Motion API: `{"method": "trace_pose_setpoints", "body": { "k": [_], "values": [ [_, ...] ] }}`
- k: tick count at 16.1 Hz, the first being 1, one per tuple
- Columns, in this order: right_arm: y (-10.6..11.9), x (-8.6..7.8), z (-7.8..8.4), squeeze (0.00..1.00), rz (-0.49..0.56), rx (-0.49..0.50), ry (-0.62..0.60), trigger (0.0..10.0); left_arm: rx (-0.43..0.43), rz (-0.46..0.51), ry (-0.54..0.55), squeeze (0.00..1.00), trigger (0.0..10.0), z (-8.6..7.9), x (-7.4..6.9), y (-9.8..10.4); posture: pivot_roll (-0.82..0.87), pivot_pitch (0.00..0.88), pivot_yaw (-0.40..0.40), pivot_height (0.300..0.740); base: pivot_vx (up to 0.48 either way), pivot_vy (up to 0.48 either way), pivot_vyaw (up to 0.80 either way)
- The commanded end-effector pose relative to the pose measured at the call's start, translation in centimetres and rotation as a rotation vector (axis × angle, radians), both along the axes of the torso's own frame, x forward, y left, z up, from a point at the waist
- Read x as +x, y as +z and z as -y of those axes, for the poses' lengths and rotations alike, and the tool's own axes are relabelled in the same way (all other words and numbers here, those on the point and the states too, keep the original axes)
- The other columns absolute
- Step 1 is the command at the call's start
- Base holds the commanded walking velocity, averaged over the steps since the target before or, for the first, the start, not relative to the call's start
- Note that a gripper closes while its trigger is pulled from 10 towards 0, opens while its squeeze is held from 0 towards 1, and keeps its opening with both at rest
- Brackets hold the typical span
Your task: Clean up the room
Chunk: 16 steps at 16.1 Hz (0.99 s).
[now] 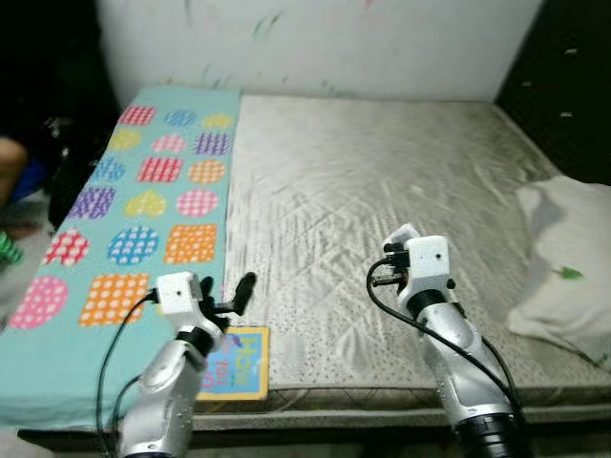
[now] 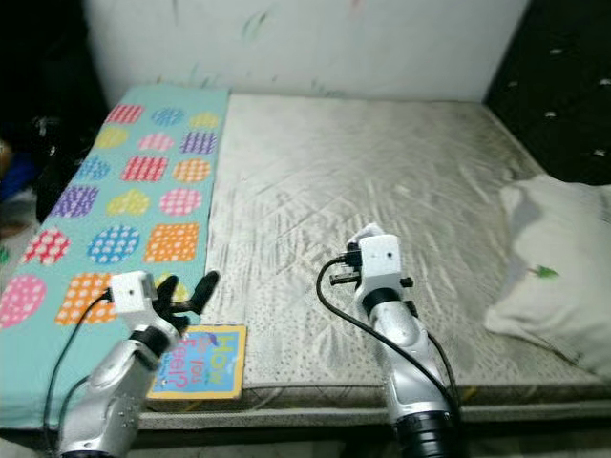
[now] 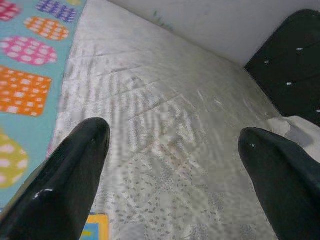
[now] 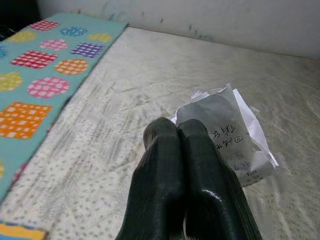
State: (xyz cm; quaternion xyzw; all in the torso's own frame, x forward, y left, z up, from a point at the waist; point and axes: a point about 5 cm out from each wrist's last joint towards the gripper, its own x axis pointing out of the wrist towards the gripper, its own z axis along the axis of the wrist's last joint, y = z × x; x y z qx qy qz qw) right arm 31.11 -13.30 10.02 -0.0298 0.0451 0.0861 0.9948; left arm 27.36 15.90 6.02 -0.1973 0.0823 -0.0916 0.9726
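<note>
Paper (image 4: pixel 235 137) — printed — in right gripper (image 4: pixel 176 131)

Pretty clearly a bedroom in someone's home: a big bare quilted mattress (image 1: pixel 382 210) sits against a scuffed white wall (image 1: pixel 325 43), with a colourful polka-dot blanket (image 1: pixel 143 210) along one side, a white pillow (image 1: pixel 568 262), and a kids' book (image 2: pixel 200 361).

A bare, grey quilted mattress (image 1: pixel 382 200) fills the bed. A teal blanket with coloured dotted patches (image 1: pixel 143 210) covers its left side, a picture book (image 1: pixel 234 363) rests at the front edge, and a white pillow (image 1: pixel 568 258) lies at right.
</note>
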Motion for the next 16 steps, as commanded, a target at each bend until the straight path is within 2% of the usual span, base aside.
{"method": "trace_pose_setpoints", "body": {
  "k": [1,3,6,16],
  "values": [
    [0.05,0.01,0.69,0.0,0.005,-0.012,-0.019,10.0,0.016,0.006,-0.017,0.0,10.0,0.25,0.18,0.28,-0.12,0.0,-0.037,0.74,0.0,0.0,0.0],
    [-0.09,-0.09,0.81,0.0,0.002,-0.015,-0.023,10.0,0.03,-0.03,0.013,0.0,10.0,0.07,0.26,-0.12,-0.12,0.0,-0.037,0.74,0.0,0.0,0.0],
    [-0.15,-0.17,0.79,0.0,0.0,-0.018,-0.023,10.0,0.024,-0.029,0.01,0.0,10.0,-0.05,0.22,-0.19,-0.11,0.0,-0.036,0.74,0.0,0.091,0.0],
    [-0.15,0.01,0.67,0.0,0.0,-0.025,-0.01,10.0,0.017,-0.03,0.02,0.0,10.0,0.07,0.23,-0.2,-0.11,0.0,-0.042,0.74,0.0,0.474,0.0]
  ]
}}
